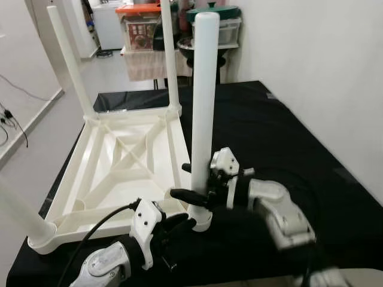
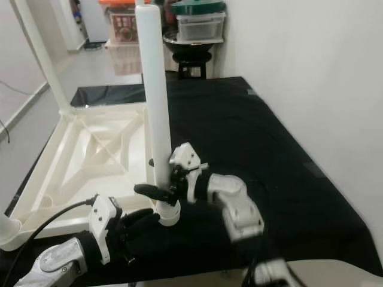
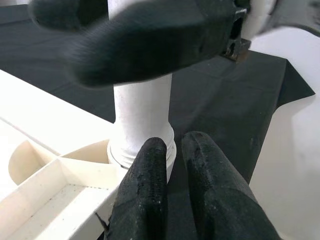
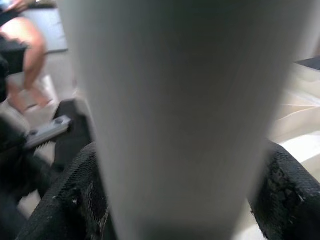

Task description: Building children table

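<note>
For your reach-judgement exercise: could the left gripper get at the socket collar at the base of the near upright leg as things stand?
Probably yes. The left gripper already sits beside the collar, fingers together, with nothing between them. The right gripper clasps the leg higher up, clear of it.

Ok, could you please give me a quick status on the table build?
Right gripper shut on upright leg, low down. Left gripper by the leg's socket, jaws together. Tabletop upside down on black mat.
</note>
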You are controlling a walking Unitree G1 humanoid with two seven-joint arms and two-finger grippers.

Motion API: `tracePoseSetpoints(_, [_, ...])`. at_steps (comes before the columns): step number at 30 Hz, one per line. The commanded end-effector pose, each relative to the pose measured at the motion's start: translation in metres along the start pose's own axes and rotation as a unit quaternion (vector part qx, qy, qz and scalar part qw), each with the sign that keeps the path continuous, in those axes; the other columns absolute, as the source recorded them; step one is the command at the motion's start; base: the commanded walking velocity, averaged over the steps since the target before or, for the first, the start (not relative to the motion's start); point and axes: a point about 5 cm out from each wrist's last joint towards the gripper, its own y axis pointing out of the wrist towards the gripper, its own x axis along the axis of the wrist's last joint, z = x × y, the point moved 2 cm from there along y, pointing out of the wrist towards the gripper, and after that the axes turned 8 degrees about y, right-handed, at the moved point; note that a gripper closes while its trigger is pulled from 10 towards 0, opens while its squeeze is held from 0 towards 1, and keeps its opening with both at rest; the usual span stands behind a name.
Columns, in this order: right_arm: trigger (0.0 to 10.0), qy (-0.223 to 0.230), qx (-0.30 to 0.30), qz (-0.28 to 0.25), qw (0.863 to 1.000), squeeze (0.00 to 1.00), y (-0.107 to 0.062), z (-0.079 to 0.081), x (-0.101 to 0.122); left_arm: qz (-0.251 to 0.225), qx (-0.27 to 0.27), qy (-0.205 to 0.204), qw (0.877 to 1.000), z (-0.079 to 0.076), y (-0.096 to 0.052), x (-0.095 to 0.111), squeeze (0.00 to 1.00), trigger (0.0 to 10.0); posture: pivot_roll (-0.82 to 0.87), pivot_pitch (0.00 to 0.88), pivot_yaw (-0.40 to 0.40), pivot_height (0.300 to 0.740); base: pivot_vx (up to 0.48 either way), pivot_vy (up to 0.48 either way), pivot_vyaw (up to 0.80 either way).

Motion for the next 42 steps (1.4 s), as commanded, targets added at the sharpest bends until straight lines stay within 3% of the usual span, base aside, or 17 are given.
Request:
tracePoseSetpoints(1, [10.0, 0.014, 0.033, 0.008, 0.999, 0.0, 0.0, -0.004, -0.001, 0.004, 0.006, 0.001, 1.0, 0.001, -0.001, -0.003, 0.0, 10.0, 0.08, 0.0, -0.021, 0.74, 0.0, 0.0, 0.0])
tracePoseSetpoints(8, [9.5, 0.035, 0.035, 0.011, 0.999, 0.0, -0.004, -0.02, 0.004, 0.005, 0.008, 0.001, 1.0, 0.001, -0.001, -0.003, 0.0, 10.0, 0.08, 0.0, -0.018, 0.74, 0.0, 0.0, 0.0])
tracePoseSetpoints(9, [0.0, 0.04, 0.039, 0.004, 0.998, 0.0, -0.005, -0.02, 0.004, 0.005, 0.008, 0.001, 1.0, 0.001, -0.002, -0.003, 0.0, 10.0, 0.08, 0.0, -0.017, 0.74, 0.0, 0.0, 0.0])
tracePoseSetpoints(18, [0.0, 0.033, 0.039, -0.031, 0.998, 0.0, -0.019, -0.011, -0.004, 0.006, 0.006, -0.001, 1.0, 0.0, -0.002, -0.003, 0.0, 10.0, 0.07, 0.0, -0.007, 0.74, 0.0, 0.0, 0.0])
tracePoseSetpoints(26, [0.0, 0.017, -0.075, -0.031, 0.997, 0.0, -0.028, -0.003, -0.015, 0.006, 0.006, -0.003, 1.0, 0.0, -0.004, -0.003, 0.0, 10.0, 0.05, 0.0, -0.003, 0.74, 0.0, 0.0, 0.0])
tracePoseSetpoints(27, [0.0, 0.025, -0.218, -0.056, 0.974, 0.0, -0.02, -0.012, -0.017, 0.007, 0.006, -0.004, 1.0, 0.0, -0.005, -0.003, 0.0, 10.0, 0.04, 0.0, -0.003, 0.74, 0.0, 0.0, 0.0])
tracePoseSetpoints(29, [0.0, 0.025, -0.218, -0.056, 0.974, 0.0, -0.02, -0.012, -0.017, 0.007, 0.006, -0.004, 1.0, 0.0, -0.005, -0.003, 0.0, 10.0, 0.04, 0.0, -0.003, 0.74, 0.0, 0.0, 0.0])
tracePoseSetpoints(30, [0.0, 0.06, -0.345, -0.051, 0.935, 0.0, -0.015, -0.004, -0.037, 0.007, 0.005, -0.005, 1.0, 0.001, -0.006, -0.004, 0.0, 10.0, 0.02, 0.0, 0.015, 0.74, 0.0, 0.0, 0.0])
tracePoseSetpoints(31, [0.0, 0.06, -0.345, -0.051, 0.935, 0.0, -0.015, -0.004, -0.037, 0.007, 0.005, -0.005, 1.0, 0.001, -0.006, -0.004, 0.0, 10.0, 0.02, 0.0, 0.015, 0.74, 0.0, 0.0, 0.0])
tracePoseSetpoints(33, [0.0, 0.068, -0.421, -0.037, 0.904, 0.0, -0.005, 0.009, -0.05, 0.01, -0.001, -0.003, 1.0, 0.001, -0.004, -0.005, 0.0, 10.0, 0.03, 0.0, 0.007, 0.74, 0.0, 0.0, 0.0])
tracePoseSetpoints(34, [0.0, 0.068, -0.421, -0.037, 0.904, 0.0, -0.005, 0.009, -0.05, 0.01, -0.001, -0.003, 1.0, 0.001, -0.004, -0.005, 0.0, 10.0, 0.03, 0.0, 0.007, 0.74, 0.0, 0.0, 0.0])
tracePoseSetpoints(36, [0.0, 0.069, -0.382, -0.028, 0.921, 0.0, 0.008, 0.017, -0.052, 0.005, 0.003, -0.006, 1.0, 0.001, -0.004, -0.003, 0.0, 10.0, 0.04, 0.0, -0.005, 0.74, 0.0, 0.0, 0.0])
tracePoseSetpoints(42, [0.0, 0.085, -0.38, -0.03, 0.921, 0.0, 0.008, 0.018, -0.053, 0.009, 0.007, -0.006, 1.0, 0.002, -0.006, -0.005, 0.0, 10.0, 0.03, 0.0, 0.009, 0.74, 0.0, 0.0, 0.0])
